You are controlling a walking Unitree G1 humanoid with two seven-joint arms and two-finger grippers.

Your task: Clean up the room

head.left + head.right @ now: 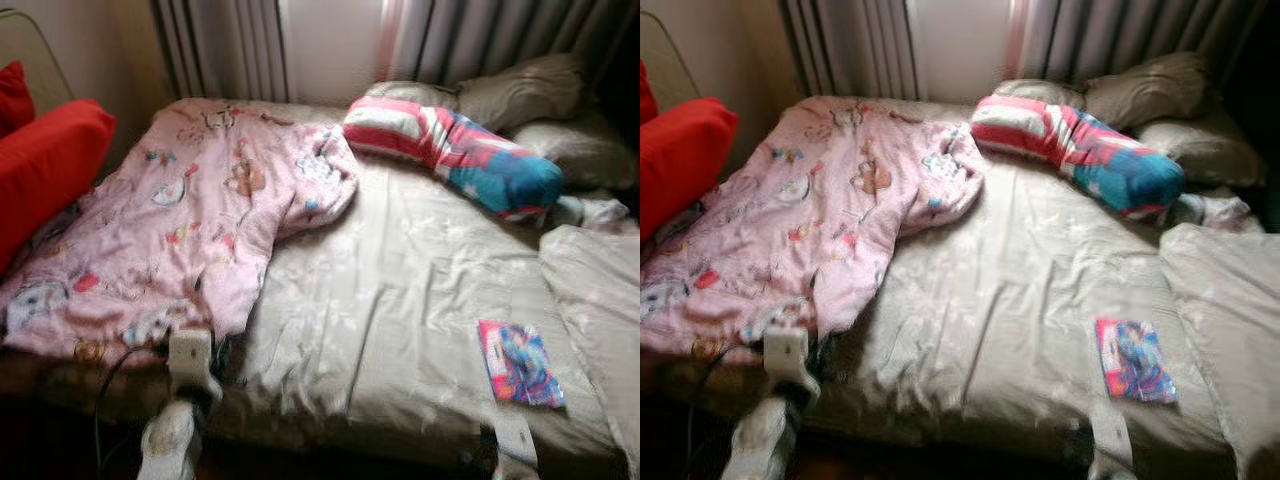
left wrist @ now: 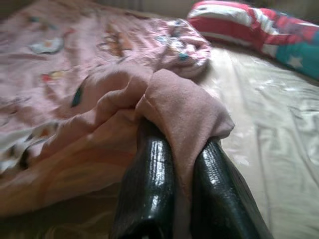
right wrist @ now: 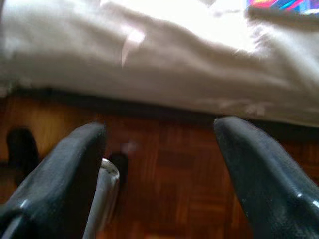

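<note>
Left wrist view: left claw (image 2: 179, 149) clamped on one pink blanket (image 1: 170, 230), right claw (image 3: 159, 164) agape.

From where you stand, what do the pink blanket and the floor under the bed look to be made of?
The pink blanket looks like soft fleece or flannel: matte, slightly fuzzy, printed with cartoon figures, bunching thickly where the left gripper pinches its edge. The floor looks like wood parquet: reddish-brown small blocks with a dull sheen, though the view is blurred.
</note>
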